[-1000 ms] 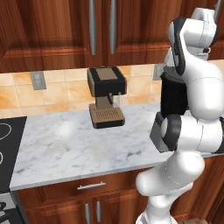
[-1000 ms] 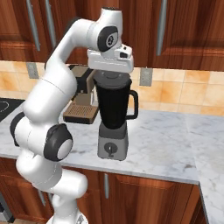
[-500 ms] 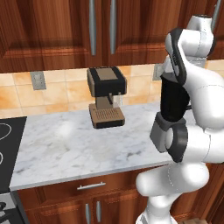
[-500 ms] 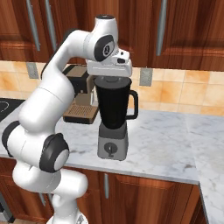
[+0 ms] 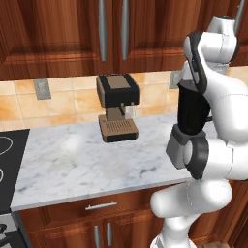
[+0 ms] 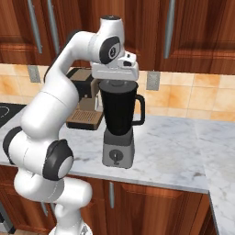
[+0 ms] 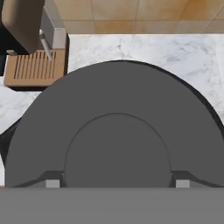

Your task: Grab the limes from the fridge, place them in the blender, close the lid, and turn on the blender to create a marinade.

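Cooktop (image 5: 7,155) edge showed at the far left of the left base view, then the bare marble desk (image 5: 72,160), then the brown-and-black coffee machine (image 5: 117,106) against the tiled wall, and to its right the blender (image 6: 118,124) with its black jar on the grey base and round knob.

Compared with a second ago, the wrist had turned and settled lower over the jar's mouth, while the blender and coffee machine stayed where they were. In the hand view the dark-grey lid (image 7: 116,131) with its raised centre ring lay flat directly below the camera, covering the jar's top. I judged that the lid step was done or nearly so, which would leave only the knob to turn. Whether limes were inside the jar could not be told, since the lid and black jar hid the contents.

The arm rose from the base, bent sharply at the elbow, and reached over so that the hand pointed straight down. The end effector (image 7: 114,183) sat just above the lid, its fingertips (image 7: 52,183) closed in, one against each side of the centre ring; they were gripping it.
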